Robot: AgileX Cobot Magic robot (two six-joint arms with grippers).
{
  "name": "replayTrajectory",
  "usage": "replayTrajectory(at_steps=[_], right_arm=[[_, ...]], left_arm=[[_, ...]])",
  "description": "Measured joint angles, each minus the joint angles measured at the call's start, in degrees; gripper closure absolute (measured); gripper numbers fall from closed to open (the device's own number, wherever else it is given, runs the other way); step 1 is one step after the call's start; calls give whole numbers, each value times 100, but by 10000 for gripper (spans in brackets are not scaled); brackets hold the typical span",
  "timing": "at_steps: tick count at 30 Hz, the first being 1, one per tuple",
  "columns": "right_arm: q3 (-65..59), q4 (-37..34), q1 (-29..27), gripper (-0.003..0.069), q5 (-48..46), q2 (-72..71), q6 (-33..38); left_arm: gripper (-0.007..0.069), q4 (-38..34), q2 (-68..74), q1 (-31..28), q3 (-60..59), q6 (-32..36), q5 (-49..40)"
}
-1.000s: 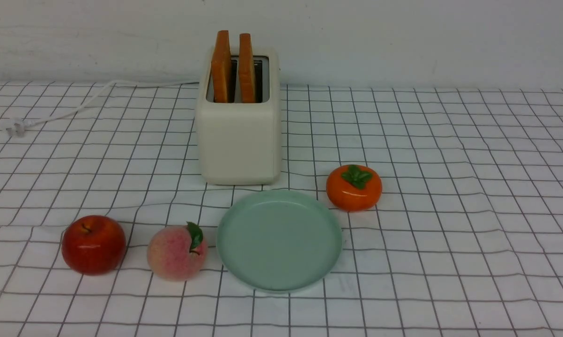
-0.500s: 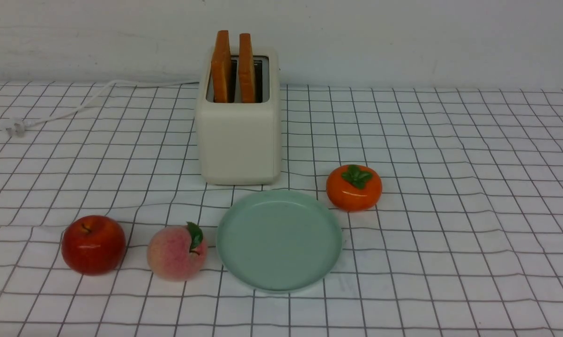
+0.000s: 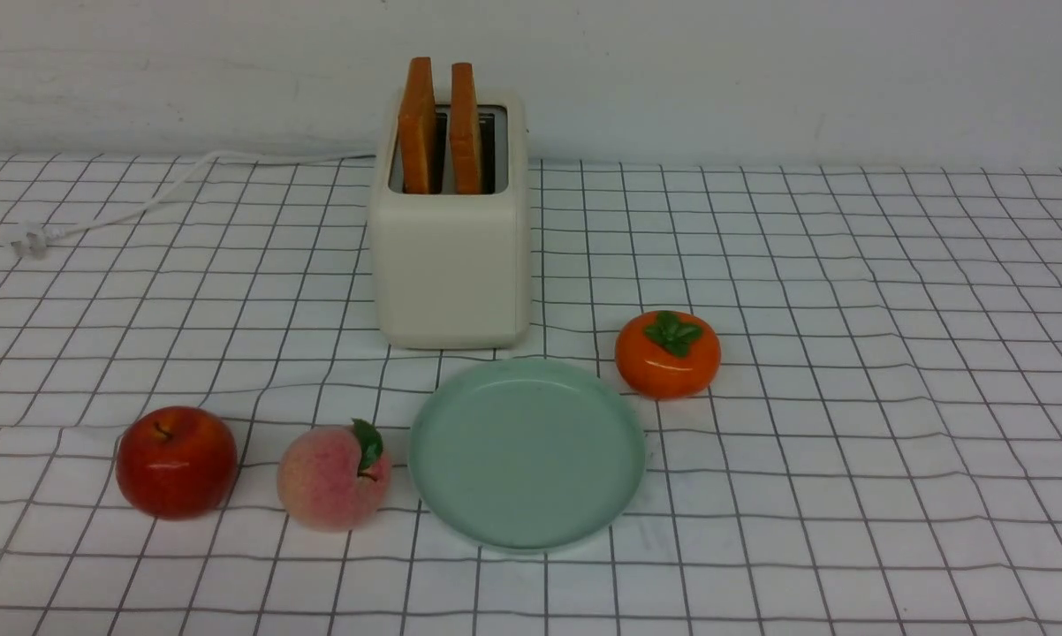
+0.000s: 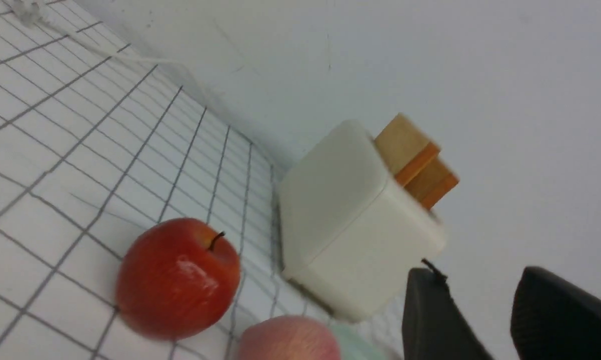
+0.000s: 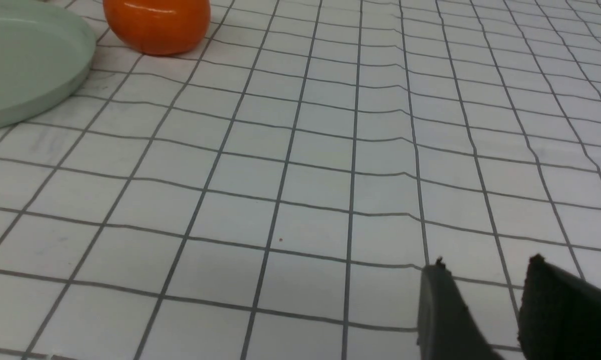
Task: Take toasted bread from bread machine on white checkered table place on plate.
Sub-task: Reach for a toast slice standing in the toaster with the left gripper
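Observation:
Two slices of toasted bread stand upright in the slots of the cream-white bread machine at the back of the white checkered table. The mint-green plate lies empty in front of it. In the left wrist view the bread machine and the toasted bread show beyond my left gripper, which is open and empty, well short of them. My right gripper is open and empty above bare cloth, off to the plate's right.
A red apple and a peach lie left of the plate. An orange persimmon lies at its right rear. The white cord runs left from the bread machine. A wall stands behind it.
A dark bit of my left arm has come into the front view at the bottom left edge. Nothing on the table has moved.

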State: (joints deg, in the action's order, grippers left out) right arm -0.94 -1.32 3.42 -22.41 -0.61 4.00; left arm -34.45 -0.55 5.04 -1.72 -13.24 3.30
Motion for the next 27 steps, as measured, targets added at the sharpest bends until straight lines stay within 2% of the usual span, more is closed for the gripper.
replayTrajectory(at_steps=[5, 9, 11, 12, 13, 14, 15, 16, 17, 20, 21, 22, 23, 27], right_arm=[[-20, -50, 0, 418, 189, 0, -89], [-58, -876, 0, 418, 634, 0, -647], [-58, -1695, 0, 418, 1106, 0, -1226], [-58, -1823, 0, 418, 1220, 0, -1352], [-58, -2304, 0, 419, 1506, 0, -1591], [-58, -2347, 0, 419, 1575, 0, -1634], [-58, -2639, 0, 430, 1835, 0, -1709], [-58, -2669, 0, 433, 1862, 0, -1722], [1, -2823, 0, 460, 1892, 0, -1748], [575, -2809, 33, 551, 1230, 42, -1584], [633, -2808, 38, 558, 1172, 58, -1584], [1220, -2726, 118, 618, 653, 269, -1190], [1576, -2674, 160, 646, 288, 461, -898], [2740, -2609, 240, 673, -980, 1285, 121]], left_arm=[[387, -1260, 0, 0, 0, 0, 482], [404, -1510, 0, 0, 267, 145, 184], [465, -1375, 0, 0, 695, 545, -270], [479, -1342, 0, 0, 726, 620, -330], [551, -1234, 124, 0, 1010, 984, -516], [559, -1234, 147, 0, 1040, 1022, -538], [624, -1195, 397, 0, 1298, 1324, -701], [629, -1188, 433, 0, 1298, 1376, -701], [638, -1178, 759, 0, 1529, 1703, -870], [638, -1144, 1521, 0, 2030, 2291, -1236], [638, -1144, 1581, 0, 2105, 2331, -1283], [638, -1130, 2143, 0, 2422, 2659, -1427], [638, -1130, 2408, 0, 2585, 2803, -1477], [638, -1130, 3626, 0, 3334, 3470, -1597]])
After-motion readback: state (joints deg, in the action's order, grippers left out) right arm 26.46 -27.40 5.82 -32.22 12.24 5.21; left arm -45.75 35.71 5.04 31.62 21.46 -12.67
